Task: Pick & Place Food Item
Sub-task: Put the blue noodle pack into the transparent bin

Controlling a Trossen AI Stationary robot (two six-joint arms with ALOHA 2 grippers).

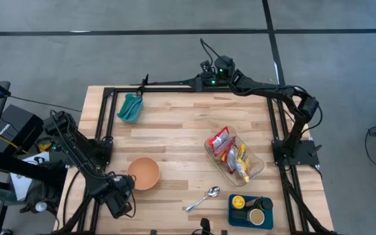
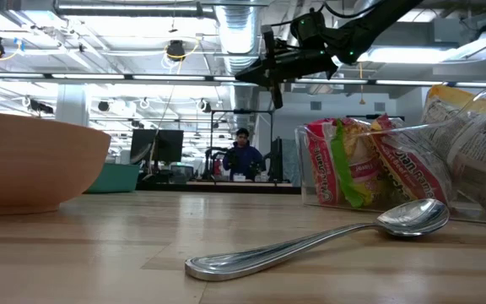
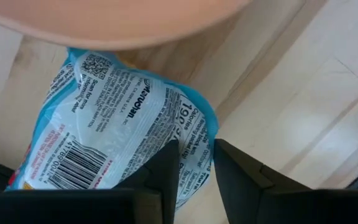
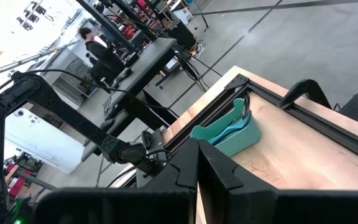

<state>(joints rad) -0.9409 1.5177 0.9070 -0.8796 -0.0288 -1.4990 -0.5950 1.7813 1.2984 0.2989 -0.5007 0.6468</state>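
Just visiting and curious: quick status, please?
Left gripper closing on blue food packet beside orange bowl. Right gripper shut, parked at far edge. Nothing blocking.

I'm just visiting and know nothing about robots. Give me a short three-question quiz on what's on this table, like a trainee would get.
1. True or false: the spoon lies inside the orange bowl.
2. The red and yellow food packets sit in: A) the clear container; B) the teal holder; C) the blue tray.
3. Which arm's end effector is shut over the table's far edge?
Key: 1 false, the spoon lies on the table beside the orange bowl. 2 A. 3 the right end effector.
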